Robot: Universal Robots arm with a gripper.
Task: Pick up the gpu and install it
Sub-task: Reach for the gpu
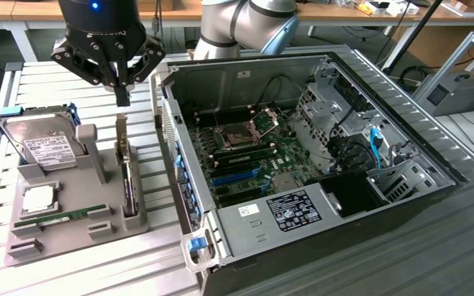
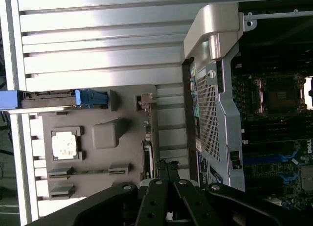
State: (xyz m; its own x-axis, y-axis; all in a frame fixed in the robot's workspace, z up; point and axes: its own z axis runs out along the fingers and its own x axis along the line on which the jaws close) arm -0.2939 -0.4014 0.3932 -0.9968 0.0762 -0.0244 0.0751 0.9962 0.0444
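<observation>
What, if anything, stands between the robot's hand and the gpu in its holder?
Nothing visible does. The shut hand hovers above the gpu, which stands on edge in the grey holder, with open air between them. The hard drive leans to the exterior view's left of it, off that path.

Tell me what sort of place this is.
Probably a robotics lab or test cell for PC assembly: a robot arm stands by an open computer case on a slatted metal table, a grey parts holder carries a hard drive and the gpu, and workbenches run behind.
</observation>
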